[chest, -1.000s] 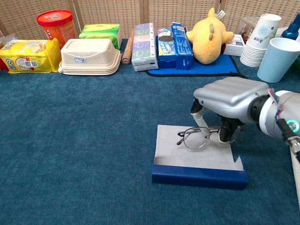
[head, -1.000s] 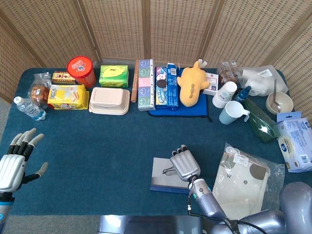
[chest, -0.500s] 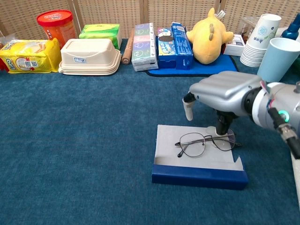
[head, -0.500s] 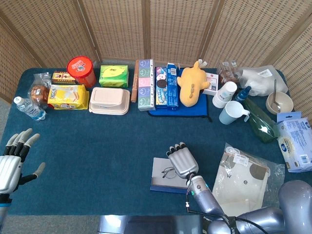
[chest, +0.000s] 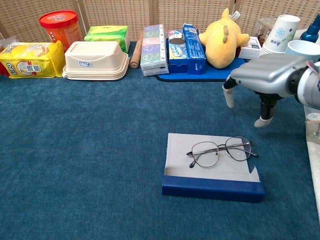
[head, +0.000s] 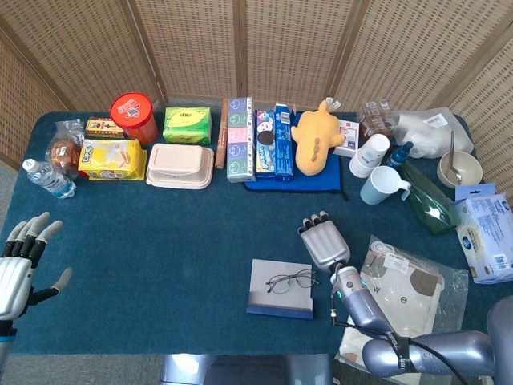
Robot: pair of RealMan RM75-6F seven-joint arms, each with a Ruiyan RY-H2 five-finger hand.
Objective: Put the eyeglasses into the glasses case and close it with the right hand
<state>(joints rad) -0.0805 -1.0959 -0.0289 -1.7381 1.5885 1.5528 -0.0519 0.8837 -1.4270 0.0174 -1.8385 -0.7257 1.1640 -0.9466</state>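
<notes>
The thin-rimmed eyeglasses lie on the grey inside of the open glasses case, whose blue wall faces me. My right hand hovers above and to the right of the case, fingers apart, holding nothing and clear of the glasses. My left hand is open at the table's left front edge, far from the case.
A plastic bag with a cloth pouch lies right of the case. Snack boxes, a plush toy, a lidded container, a red tub and cups line the back.
My right hand let go of the eyeglasses, leaving them on the case, then lifted and drew away to the right. The left hand drifted slightly toward me.
</notes>
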